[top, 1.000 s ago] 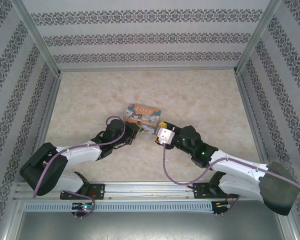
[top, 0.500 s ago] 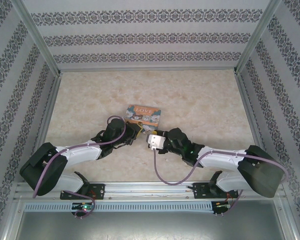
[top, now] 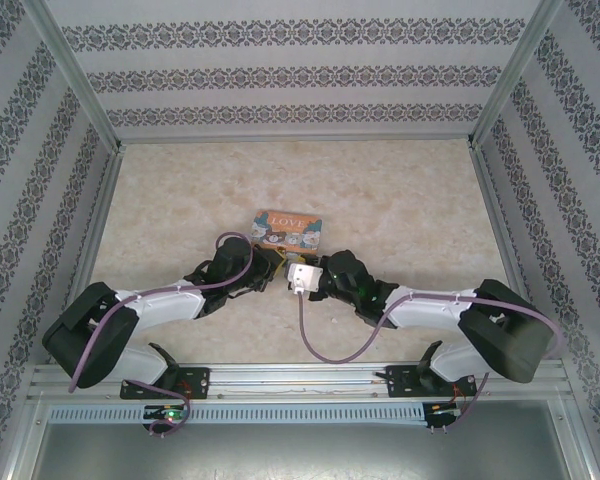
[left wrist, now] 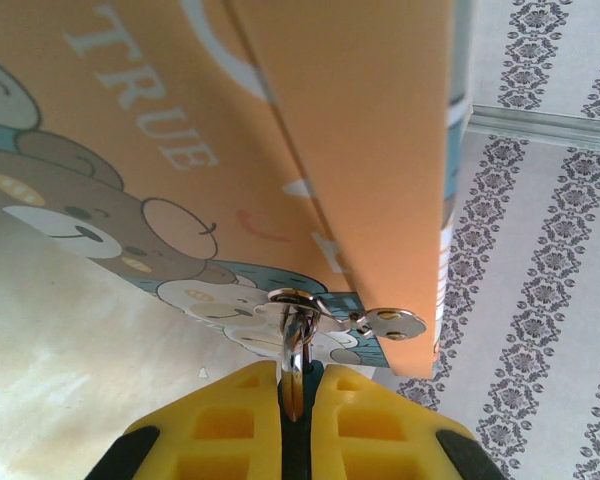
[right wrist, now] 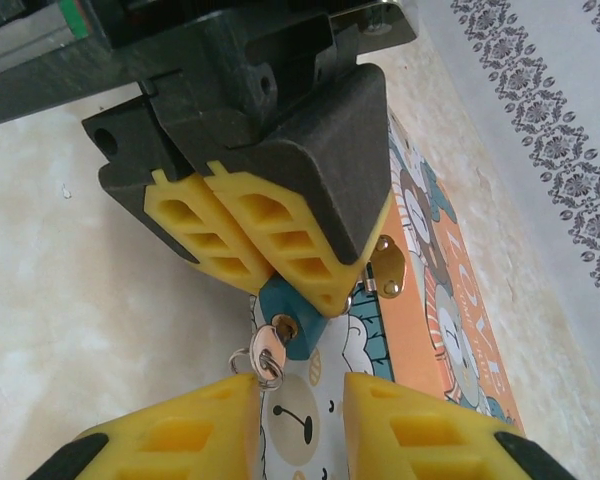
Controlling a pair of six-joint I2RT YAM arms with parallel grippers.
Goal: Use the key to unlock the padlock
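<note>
The left pincer [left wrist: 294,378] is clamped tight on the padlock [right wrist: 298,320], its yellow fingers [right wrist: 250,235] pinching the silvery shackle [left wrist: 296,335] at the near edge of the tin [top: 290,228]; the right pincer [right wrist: 300,400] stands just right of it, jaws apart; the key [right wrist: 270,352] sits in the keyhole of the teal body, just ahead of that gap, with neither right finger touching it; all of this lies mid-table [top: 400,200], nearer the near edge than the far.

Your left gripper [right wrist: 280,285] covers half the tiny teal-blue padlock [right wrist: 285,320]. Its thin silvery shackle [left wrist: 294,345] vanishes between the yellow jaws.
</note>
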